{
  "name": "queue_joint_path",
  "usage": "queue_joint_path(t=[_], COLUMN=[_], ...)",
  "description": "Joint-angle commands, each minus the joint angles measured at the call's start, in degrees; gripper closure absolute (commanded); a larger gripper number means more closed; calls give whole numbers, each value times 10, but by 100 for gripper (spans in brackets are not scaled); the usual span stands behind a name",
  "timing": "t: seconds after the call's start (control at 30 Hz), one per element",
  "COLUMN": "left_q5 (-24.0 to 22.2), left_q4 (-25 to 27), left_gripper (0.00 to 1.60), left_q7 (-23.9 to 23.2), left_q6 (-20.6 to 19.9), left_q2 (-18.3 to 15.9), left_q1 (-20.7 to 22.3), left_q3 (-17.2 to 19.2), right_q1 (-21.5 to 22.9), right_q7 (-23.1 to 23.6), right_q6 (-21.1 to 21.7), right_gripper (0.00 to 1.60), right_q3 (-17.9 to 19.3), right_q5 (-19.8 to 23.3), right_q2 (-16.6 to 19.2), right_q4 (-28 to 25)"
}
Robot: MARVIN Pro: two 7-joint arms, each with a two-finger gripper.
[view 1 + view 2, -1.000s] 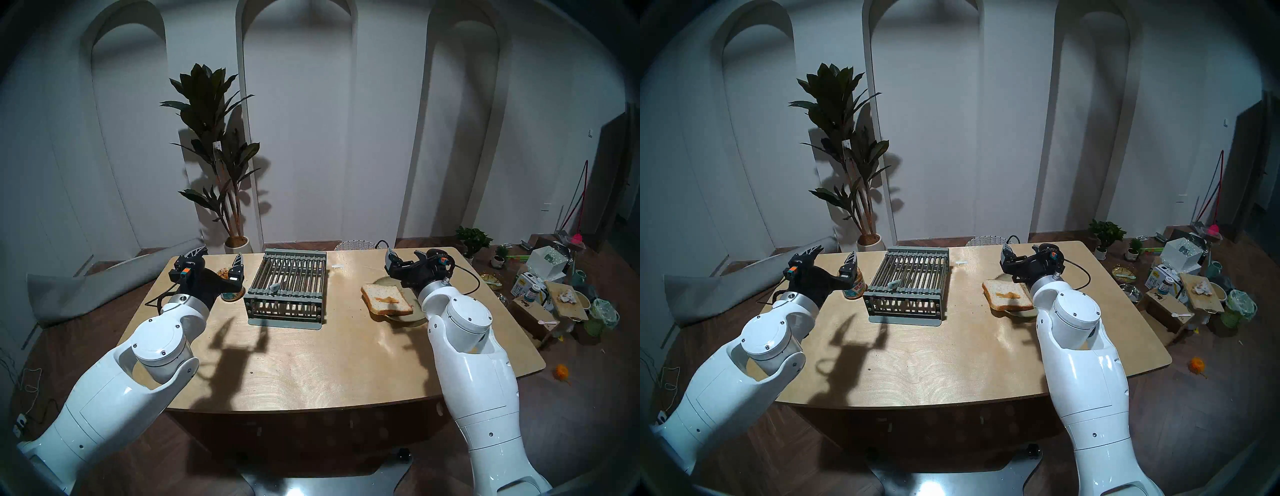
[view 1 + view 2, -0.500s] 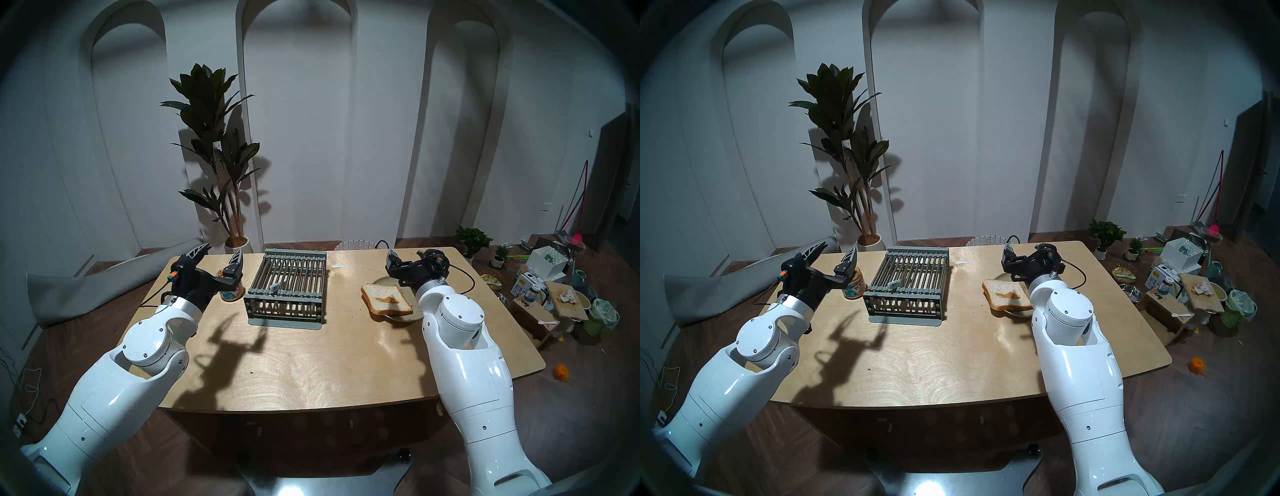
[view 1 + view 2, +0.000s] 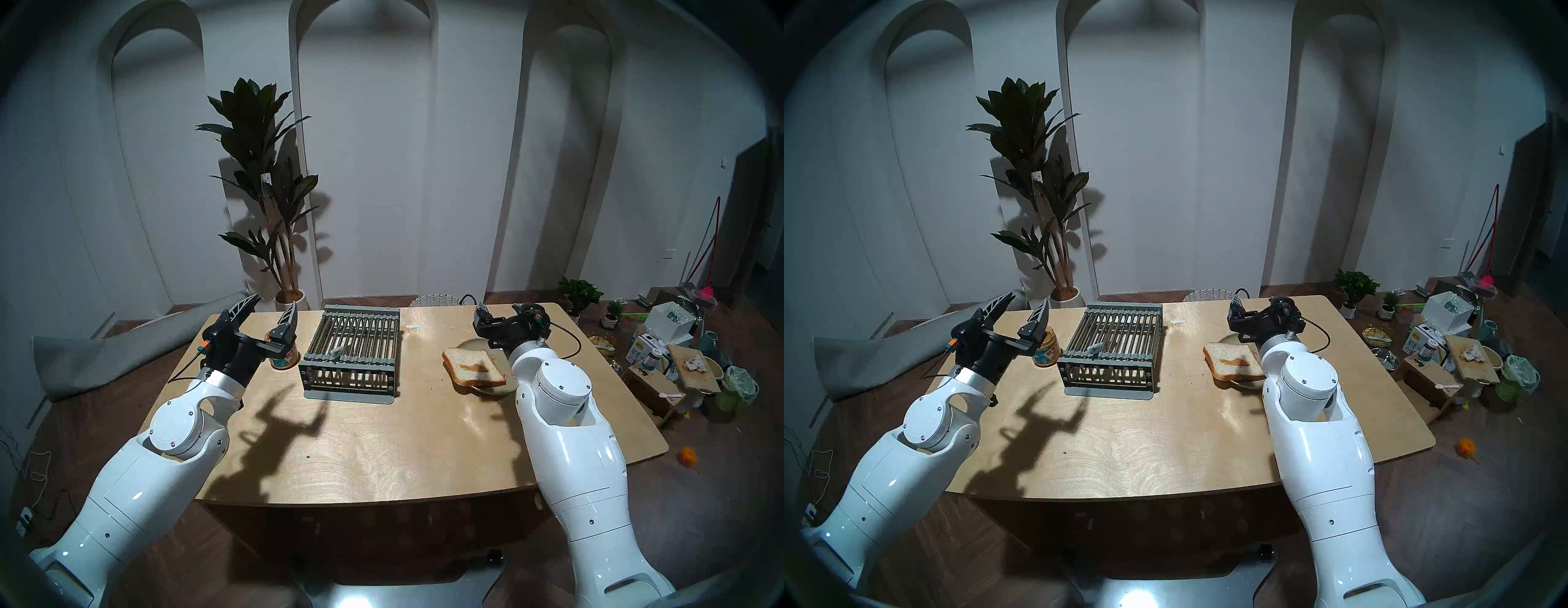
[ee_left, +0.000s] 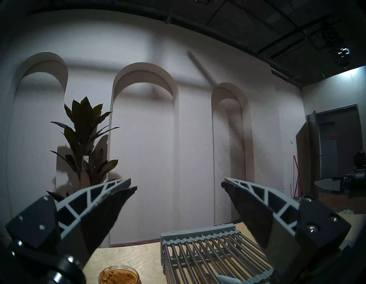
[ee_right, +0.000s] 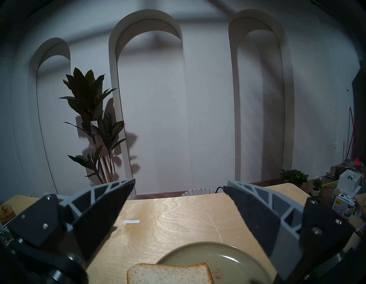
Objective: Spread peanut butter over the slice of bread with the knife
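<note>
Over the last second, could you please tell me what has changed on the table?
The left gripper tipped upward but stayed beside the peanut butter jar; its jaws stay open and empty. The right gripper, bread, plate, rack and knife kept their places.

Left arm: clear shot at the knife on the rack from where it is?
Probably yes. The left end effector is open and empty, raised beside the rack; the knife lies exposed on top near the front edge. Only the peanut butter jar stands nearby.

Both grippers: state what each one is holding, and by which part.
Nothing is held. The left gripper and right gripper are open and empty; the knife lies on the rack.
</note>
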State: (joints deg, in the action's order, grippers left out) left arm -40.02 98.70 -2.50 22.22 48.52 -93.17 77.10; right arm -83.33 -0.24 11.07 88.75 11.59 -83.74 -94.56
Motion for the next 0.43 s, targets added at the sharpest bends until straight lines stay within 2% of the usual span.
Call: queue_joint_path(t=[0.0, 0.03, 0.17, 0.4], left_q5=[2, 14, 16, 19], left_q4=[35, 39, 47, 51], left_gripper=[0, 0, 0, 0], left_q7=[33, 56, 68, 75], left_q6=[-69, -84, -109, -122], left_q2=[-18, -17, -15, -14], left_q1=[19, 24, 25, 26], left_q3=[3, -1, 0, 0], right_q1=[7, 7, 7, 7], right_q7=[8, 9, 10, 11], right_q6=[1, 1, 1, 2], right_gripper=[0, 0, 0, 0], right_q3=[0, 0, 0, 0], right_q5=[0, 0, 0, 1], right_q2=[6, 6, 6, 7], right_q4=[-16, -16, -17, -17])
